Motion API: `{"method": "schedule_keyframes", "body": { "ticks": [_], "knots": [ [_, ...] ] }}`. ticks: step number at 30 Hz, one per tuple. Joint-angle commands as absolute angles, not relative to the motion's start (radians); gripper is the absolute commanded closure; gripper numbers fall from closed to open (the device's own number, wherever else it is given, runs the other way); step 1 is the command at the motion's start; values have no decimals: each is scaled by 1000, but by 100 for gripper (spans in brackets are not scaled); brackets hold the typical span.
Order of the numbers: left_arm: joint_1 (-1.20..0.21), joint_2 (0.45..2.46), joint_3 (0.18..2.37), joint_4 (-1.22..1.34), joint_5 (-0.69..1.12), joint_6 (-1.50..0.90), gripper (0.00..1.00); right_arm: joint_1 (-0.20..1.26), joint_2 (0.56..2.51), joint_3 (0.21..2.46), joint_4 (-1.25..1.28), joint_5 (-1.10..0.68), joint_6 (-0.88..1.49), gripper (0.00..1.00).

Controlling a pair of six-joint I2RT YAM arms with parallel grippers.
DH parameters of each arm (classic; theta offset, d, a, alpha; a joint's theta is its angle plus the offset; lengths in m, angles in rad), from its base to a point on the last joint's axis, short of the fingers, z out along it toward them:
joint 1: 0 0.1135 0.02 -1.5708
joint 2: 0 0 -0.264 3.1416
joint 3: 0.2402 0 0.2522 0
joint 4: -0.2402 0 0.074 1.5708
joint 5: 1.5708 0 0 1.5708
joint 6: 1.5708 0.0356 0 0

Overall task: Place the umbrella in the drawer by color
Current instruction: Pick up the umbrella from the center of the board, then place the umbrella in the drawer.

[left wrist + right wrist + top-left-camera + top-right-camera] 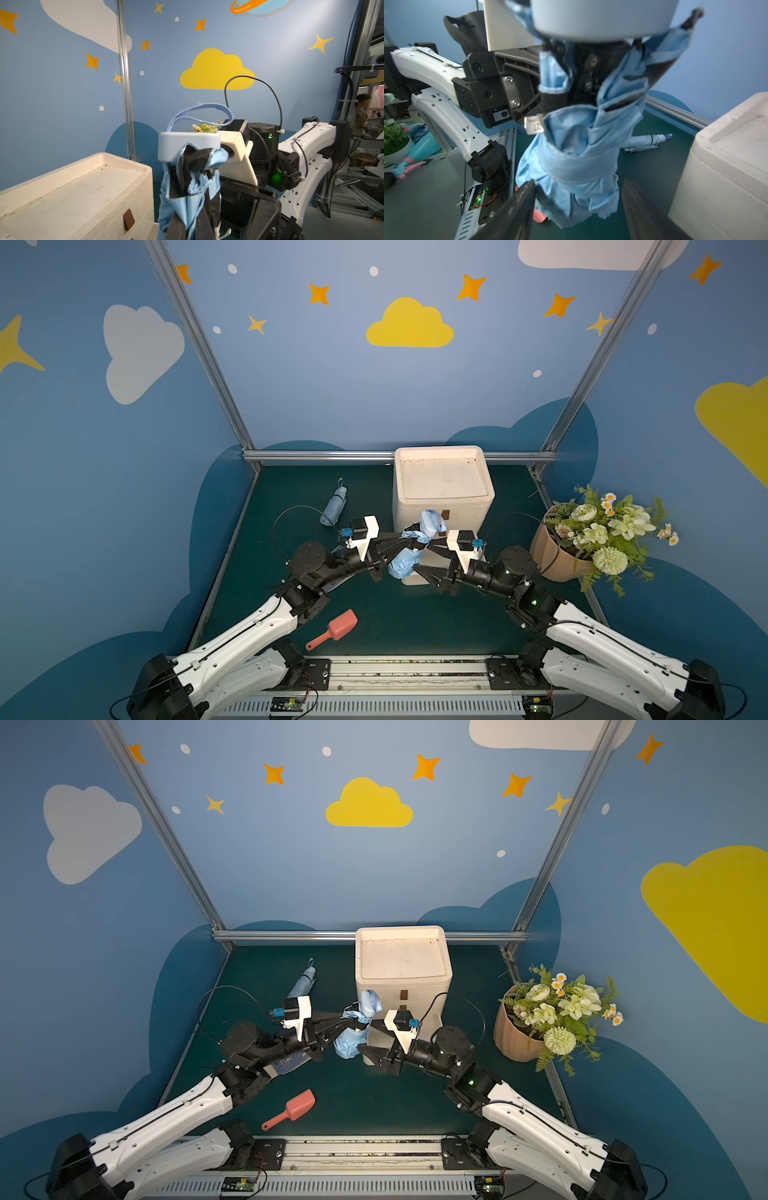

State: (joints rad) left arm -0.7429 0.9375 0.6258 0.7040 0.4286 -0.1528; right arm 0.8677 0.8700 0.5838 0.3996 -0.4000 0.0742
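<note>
Before front edge of drawer unit (465, 512), left pincer (411, 539) clamps upright blue umbrella (401, 566), right pincer (577, 197) open astride its canopy.

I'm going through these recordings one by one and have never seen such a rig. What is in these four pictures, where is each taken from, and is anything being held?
Two white-and-black robot arms stand at the near edge of a dark green table, each ending in a two-fingered gripper. The two wide pictures come from one camera head above; the two close-ups from cameras on the arms' wrists. The left gripper is shut on a light blue folded umbrella, held upright, handle on top. The right gripper is open, one finger on each side of that umbrella's lower cloth. On the table: a white plastic drawer cabinet, a tan pot of artificial flowers, a second light blue folded umbrella lying flat and a pink plastic scoop.
</note>
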Motion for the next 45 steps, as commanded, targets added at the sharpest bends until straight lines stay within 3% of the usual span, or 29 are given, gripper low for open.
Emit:
{"method": "schedule_keyframes", "body": {
  "ticks": [1, 7, 12, 13, 16, 17, 22, 23, 26, 27, 34, 40, 45],
  "knots": [
    [-766, 908, 629, 826, 442, -121, 98, 879, 895, 599, 453, -445, 86, 31],
    [-802, 923, 639, 834, 458, -106, 98, 891, 914, 604, 492, -490, 75, 37],
    [-820, 949, 646, 827, 447, -92, 97, 899, 899, 613, 487, -524, 42, 49],
    [-822, 954, 647, 822, 443, -88, 97, 900, 895, 614, 485, -532, 36, 54],
    [-833, 965, 653, 805, 427, -75, 97, 902, 876, 618, 467, -537, 24, 95],
    [-837, 968, 653, 802, 423, -70, 98, 903, 868, 618, 463, -533, 23, 100],
    [-848, 971, 661, 745, 377, -55, 97, 905, 825, 630, 370, -466, -3, 100],
    [-849, 967, 662, 729, 358, -54, 91, 905, 815, 638, 334, -447, -11, 100],
    [-851, 936, 655, 664, 260, -55, 55, 905, 778, 653, 243, -373, -56, 100],
    [-851, 919, 652, 641, 225, -51, 47, 905, 764, 654, 220, -337, -76, 100],
    [-851, 708, 621, 290, -199, -32, 19, 904, 710, 783, -207, 32, -290, 100],
    [-850, 490, 494, 91, -556, -123, 12, 904, 837, 962, -606, 294, -562, 100],
    [-847, 359, 349, 89, -601, -169, 10, 904, 1050, 1106, -874, 524, -718, 100]
  ]
}}
